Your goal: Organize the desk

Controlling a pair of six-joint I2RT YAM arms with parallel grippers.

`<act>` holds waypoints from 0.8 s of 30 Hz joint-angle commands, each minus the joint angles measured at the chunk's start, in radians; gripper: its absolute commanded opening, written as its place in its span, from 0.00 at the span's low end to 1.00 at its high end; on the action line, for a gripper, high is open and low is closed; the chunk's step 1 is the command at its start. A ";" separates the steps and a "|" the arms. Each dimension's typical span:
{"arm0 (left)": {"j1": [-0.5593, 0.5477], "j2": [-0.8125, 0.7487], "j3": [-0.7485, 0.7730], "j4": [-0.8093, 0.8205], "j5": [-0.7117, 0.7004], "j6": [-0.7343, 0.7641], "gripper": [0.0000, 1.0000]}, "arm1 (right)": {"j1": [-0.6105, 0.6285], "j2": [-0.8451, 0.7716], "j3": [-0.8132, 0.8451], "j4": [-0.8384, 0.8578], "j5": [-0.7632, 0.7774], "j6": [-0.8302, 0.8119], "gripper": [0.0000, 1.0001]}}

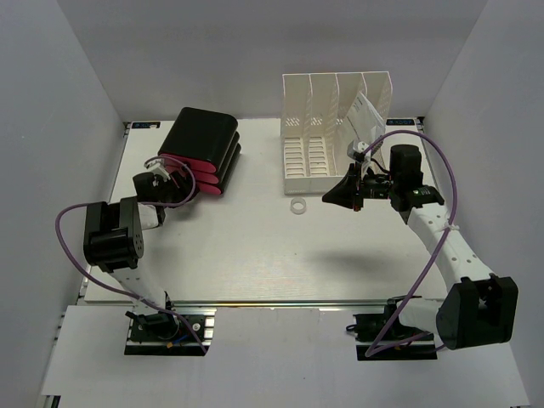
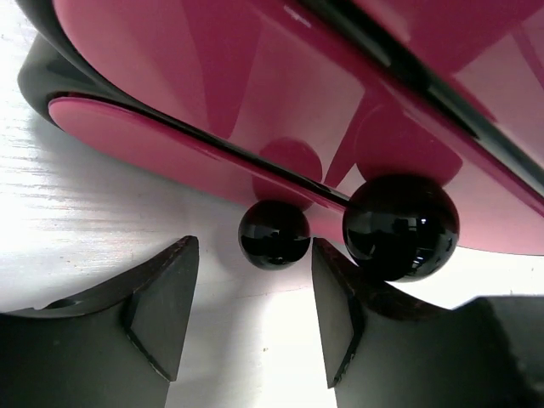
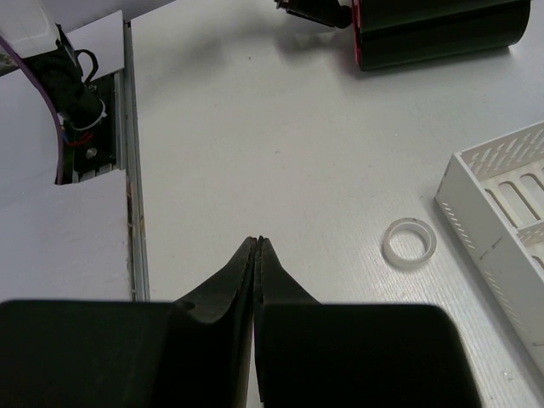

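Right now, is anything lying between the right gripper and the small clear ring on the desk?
Nothing visible does. The right gripper, shut, hangs above bare desk; the ring lies off to its side, just short of the rack, with only open tabletop between them.

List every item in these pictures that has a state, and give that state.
Left gripper: open, empty.
Right gripper: shut, empty.
File rack: upright, paper at its right-hand end.
Clear ring: lying flat on the desk.
Black and pink stack: lying on the desk.
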 commanded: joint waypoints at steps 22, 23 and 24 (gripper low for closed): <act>-0.002 0.021 0.025 0.123 -0.004 -0.123 0.39 | -0.005 0.012 0.025 -0.028 -0.016 -0.034 0.00; -0.002 0.018 0.019 0.125 -0.004 -0.123 0.37 | -0.006 0.012 0.025 -0.028 -0.016 -0.034 0.00; -0.002 0.013 0.016 0.125 -0.007 -0.124 0.35 | -0.006 0.011 0.025 -0.028 -0.015 -0.034 0.00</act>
